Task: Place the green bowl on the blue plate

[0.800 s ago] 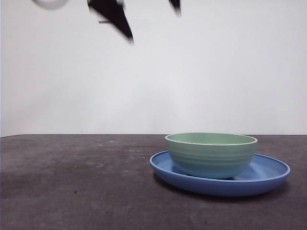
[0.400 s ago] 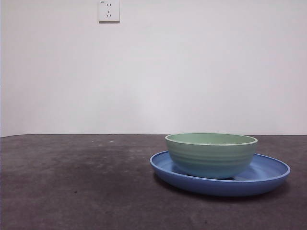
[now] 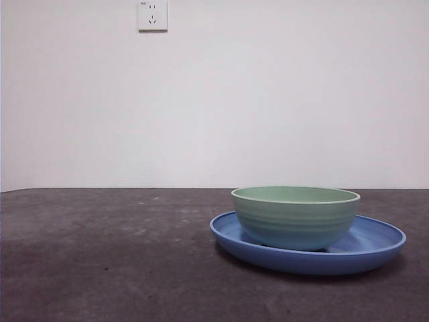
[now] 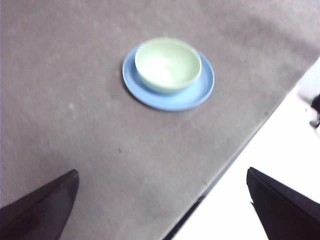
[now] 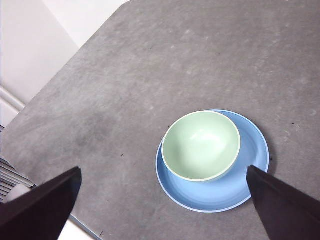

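Observation:
The pale green bowl (image 3: 295,216) stands upright inside the blue plate (image 3: 375,245), toward one side of it, on the dark table. It also shows as the green bowl (image 4: 168,64) on the blue plate (image 4: 202,90), and as the bowl (image 5: 201,145) on the plate (image 5: 250,165). My left gripper (image 4: 162,205) hangs high above the table, open and empty, far from the dishes. My right gripper (image 5: 162,200) is also raised and open, holding nothing, with the dishes below between its jaws. Neither gripper shows in the front view.
The grey table's edge (image 4: 235,155) runs near the plate in the left wrist view, with white floor beyond. Another table edge (image 5: 60,70) shows in the right wrist view. A wall socket (image 3: 152,15) sits on the white wall behind.
A second ago black gripper tips showed at the top of the front view; they have risen out of sight, uncovering the wall socket. Bowl and plate have not moved.

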Available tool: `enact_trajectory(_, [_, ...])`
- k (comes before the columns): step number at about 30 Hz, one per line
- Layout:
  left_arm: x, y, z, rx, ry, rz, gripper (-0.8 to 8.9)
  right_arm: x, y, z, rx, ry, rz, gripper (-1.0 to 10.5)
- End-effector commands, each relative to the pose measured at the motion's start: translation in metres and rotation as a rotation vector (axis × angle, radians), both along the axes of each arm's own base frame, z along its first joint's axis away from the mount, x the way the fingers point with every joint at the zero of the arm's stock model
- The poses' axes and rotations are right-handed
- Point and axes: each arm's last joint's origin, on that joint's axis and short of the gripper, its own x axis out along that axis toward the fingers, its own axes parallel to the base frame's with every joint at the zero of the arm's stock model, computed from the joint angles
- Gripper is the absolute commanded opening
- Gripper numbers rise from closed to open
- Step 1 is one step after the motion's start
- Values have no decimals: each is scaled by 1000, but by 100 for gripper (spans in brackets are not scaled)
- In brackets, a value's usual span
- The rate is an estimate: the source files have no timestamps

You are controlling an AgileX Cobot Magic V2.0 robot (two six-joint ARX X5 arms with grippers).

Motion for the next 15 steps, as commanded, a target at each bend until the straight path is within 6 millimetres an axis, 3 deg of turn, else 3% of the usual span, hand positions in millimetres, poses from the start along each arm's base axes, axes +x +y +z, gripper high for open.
enact_trajectory(1, [-5,4,-8,-23,7,11,602,-1,0,5,-3,-28,7,597])
enact_trajectory(8, [-13,10,-10,-45,27,31,602,5,1,-1,-6,77,-8,597])
enact_trajectory(15, [-13,10,-10,-50,28,34,602,48,6,-23,-143,314,-100,564])
